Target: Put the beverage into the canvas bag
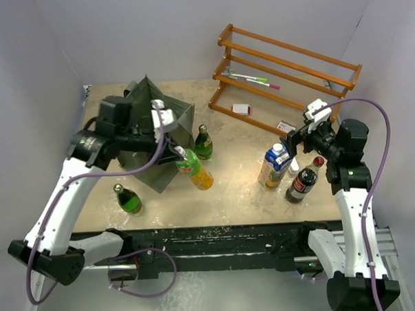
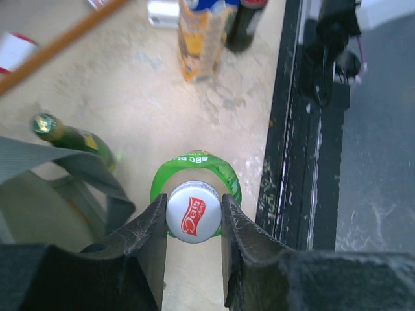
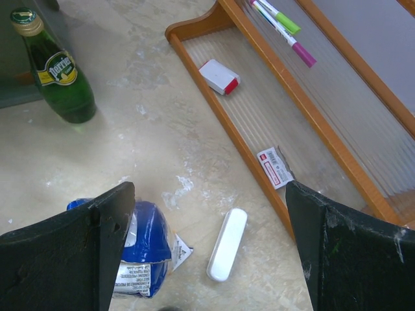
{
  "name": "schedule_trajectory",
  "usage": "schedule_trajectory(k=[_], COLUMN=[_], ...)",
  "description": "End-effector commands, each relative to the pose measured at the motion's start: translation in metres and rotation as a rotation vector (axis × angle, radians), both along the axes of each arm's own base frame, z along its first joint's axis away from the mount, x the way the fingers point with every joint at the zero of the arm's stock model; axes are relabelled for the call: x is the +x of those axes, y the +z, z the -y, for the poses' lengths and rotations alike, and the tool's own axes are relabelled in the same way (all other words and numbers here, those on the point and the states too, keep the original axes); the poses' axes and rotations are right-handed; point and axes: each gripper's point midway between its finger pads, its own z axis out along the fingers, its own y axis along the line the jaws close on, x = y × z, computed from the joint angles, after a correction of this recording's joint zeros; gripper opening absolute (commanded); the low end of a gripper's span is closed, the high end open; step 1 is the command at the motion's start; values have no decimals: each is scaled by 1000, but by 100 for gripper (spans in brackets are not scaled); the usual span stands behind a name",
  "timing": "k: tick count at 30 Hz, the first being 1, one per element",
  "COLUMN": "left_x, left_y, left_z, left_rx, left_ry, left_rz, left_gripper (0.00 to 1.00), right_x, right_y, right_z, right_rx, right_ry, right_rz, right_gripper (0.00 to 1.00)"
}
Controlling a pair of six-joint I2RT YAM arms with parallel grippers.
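The beverage is a bottle (image 1: 196, 171) with a green label, orange drink and a silver cap (image 2: 192, 212). My left gripper (image 1: 177, 152) is shut on its cap and holds it tilted, just right of the canvas bag (image 1: 149, 123). In the left wrist view the fingers (image 2: 150, 233) clamp the cap from both sides, and the bag's grey handle (image 2: 87, 172) lies to the left. The dark grey-green bag stands open at the back left. My right gripper (image 3: 207, 214) is open and empty above a blue-topped carton (image 3: 146, 243).
A green Perrier bottle (image 1: 203, 143) stands right of the bag and another green bottle (image 1: 128, 199) stands near the front left. The carton (image 1: 275, 165), a small white bottle (image 1: 293, 168) and a cola bottle (image 1: 304, 181) stand at the right. A wooden rack (image 1: 286, 73) is at the back right.
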Motion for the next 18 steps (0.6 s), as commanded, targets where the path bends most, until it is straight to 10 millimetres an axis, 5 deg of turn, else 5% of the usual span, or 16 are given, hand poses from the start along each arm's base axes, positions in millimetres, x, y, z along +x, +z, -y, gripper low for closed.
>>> schedule_trajectory(k=[1,5,12,18], left_x=[-20,-23,5,23], left_y=[100,141,229,269], left_z=[-5,-10,-41,-73], left_rx=[-226,-252,-312,-334], left_ry=[-31,-3,311,531], left_rz=[161,262,512,610], left_gripper=[0,0,0,0], right_x=[3,4,4,4], right_y=[12,10,11,12], right_z=[3,3,6,7], right_rx=[-14,-14,-23,-27], right_ry=[-11,-12,-24,-31], right_rz=[57,53,62,66], right_gripper=[100,100,100,100])
